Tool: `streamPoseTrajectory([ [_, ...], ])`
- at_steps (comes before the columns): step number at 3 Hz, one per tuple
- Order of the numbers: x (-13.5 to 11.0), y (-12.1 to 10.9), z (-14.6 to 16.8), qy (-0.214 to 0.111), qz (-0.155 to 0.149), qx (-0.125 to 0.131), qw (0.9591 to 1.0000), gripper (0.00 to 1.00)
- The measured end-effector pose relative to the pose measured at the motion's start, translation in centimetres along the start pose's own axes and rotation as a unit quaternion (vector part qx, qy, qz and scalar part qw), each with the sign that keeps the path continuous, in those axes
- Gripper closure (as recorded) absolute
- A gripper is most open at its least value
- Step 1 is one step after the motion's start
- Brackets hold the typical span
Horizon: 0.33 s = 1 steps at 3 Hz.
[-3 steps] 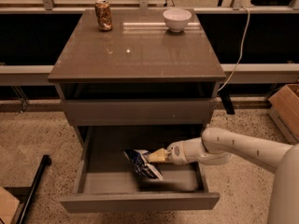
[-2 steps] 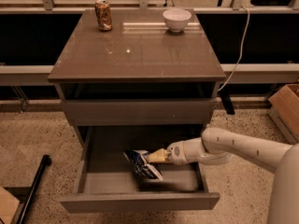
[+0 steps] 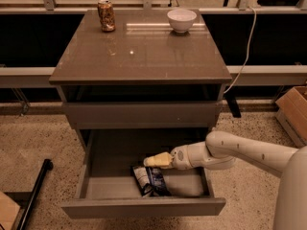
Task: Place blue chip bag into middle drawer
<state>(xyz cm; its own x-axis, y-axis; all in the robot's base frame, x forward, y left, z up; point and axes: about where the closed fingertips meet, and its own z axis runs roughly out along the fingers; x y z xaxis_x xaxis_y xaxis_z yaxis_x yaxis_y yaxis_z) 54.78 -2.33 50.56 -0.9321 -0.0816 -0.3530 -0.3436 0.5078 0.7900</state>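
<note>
The blue chip bag [image 3: 151, 180] lies flat on the floor of the open middle drawer [image 3: 110, 159], near its front wall and a little right of centre. My gripper [image 3: 156, 161], with tan tips on a white arm reaching in from the right, is inside the drawer just above the bag's rear end. I cannot tell whether it touches the bag.
The closed upper drawer front [image 3: 144, 114] sits just above the opening. A brown-gold can [image 3: 106, 16] and a white bowl [image 3: 182, 19] stand at the back of the cabinet top [image 3: 139, 51]. A cardboard box [image 3: 295, 111] is on the floor at right, a black pole [image 3: 33, 195] at left.
The bag has come down toward the drawer's front and lies flatter. My gripper's tip has shifted slightly left and now sits above the bag's rear end.
</note>
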Motion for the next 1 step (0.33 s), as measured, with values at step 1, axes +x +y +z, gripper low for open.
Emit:
streamPoseTrajectory([
  [1, 0.03, 0.05, 0.10, 0.001, 0.000, -0.001, 1.0000, 0.00],
])
